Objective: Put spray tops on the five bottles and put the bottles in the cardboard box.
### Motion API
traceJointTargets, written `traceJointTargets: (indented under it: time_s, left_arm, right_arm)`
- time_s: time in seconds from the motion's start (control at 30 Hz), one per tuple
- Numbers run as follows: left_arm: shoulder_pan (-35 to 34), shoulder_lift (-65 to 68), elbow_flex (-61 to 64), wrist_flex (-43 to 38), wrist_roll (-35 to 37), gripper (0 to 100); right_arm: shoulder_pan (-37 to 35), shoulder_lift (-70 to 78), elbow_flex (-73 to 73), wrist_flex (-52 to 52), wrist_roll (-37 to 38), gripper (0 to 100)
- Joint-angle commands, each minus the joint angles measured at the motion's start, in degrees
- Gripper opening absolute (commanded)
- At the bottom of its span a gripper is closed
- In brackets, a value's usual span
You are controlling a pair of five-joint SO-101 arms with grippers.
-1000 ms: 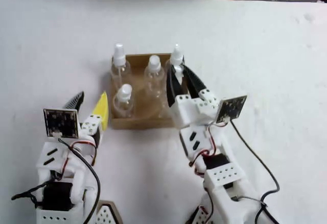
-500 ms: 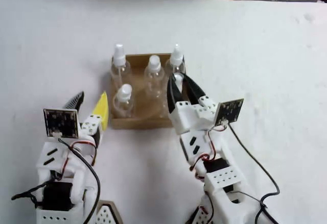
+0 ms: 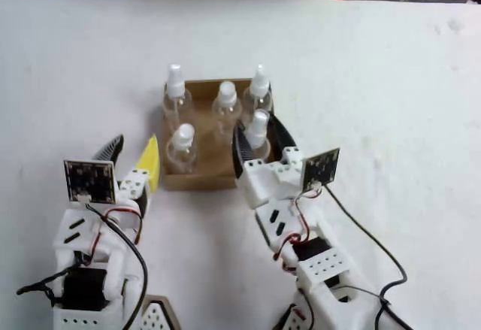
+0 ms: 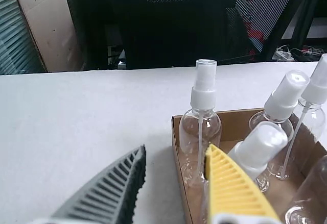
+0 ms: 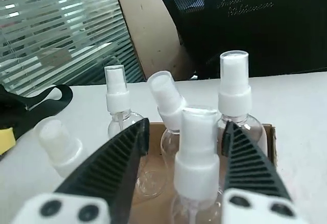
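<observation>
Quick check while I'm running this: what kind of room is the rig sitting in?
Probably an office or lab workroom. A black mesh office chair stands behind the white table, slatted window blinds hang to one side, and a cardboard sheet leans next to them.

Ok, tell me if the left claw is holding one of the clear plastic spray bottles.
No, the left claw is open and empty, beside the brown cardboard box.
</observation>
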Motion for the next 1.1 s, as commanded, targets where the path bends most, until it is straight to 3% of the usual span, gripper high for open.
traceJointTargets:
  time_s: [0.0, 0.2, 0.3, 0.43, 0.67, 0.77, 0.87, 0.9, 1.07]
  left_arm:
    - [1.0, -0.5, -0.4, -1.8, 0.5, 18]
    - [1.0, -0.5, -0.4, -1.8, 0.5, 18]
    - [1.0, -0.5, -0.4, -1.8, 0.5, 18]
    - [1.0, -0.5, -0.4, -1.8, 0.5, 18]
    - [0.7, -0.5, -0.8, -1.8, 0.4, 18]
    - [0.7, -0.5, -1.8, -1.6, 0.4, 15]
    - [0.7, -0.5, -3.2, -1.4, 0.4, 5]
    - [0.7, -0.5, -3.3, -1.3, 0.4, 2]
    - [0.7, -0.5, -3.3, -1.3, 0.4, 6]
  right_arm:
    - [-0.6, -0.7, -0.6, -1.2, 0.9, 20.7]
    - [3.4, -6.7, -0.7, -0.3, 0.9, 20.8]
    - [7.0, -14.5, -1.5, 5.7, 0.5, 20.8]
    - [8.2, -29.1, -6.7, 23.4, 0.5, 20.8]
    - [6.2, -51.5, -23.7, 67.6, 0.6, 19.9]
    - [6.6, -54.1, -25.0, 73.2, 1.1, 11.6]
    - [8.6, -54.1, -25.1, 75.4, 4.0, 0.5]
    - [9.0, -54.1, -25.1, 76.6, 5.2, 2.1]
    - [9.6, -54.1, -27.4, 86.4, 5.7, 1.5]
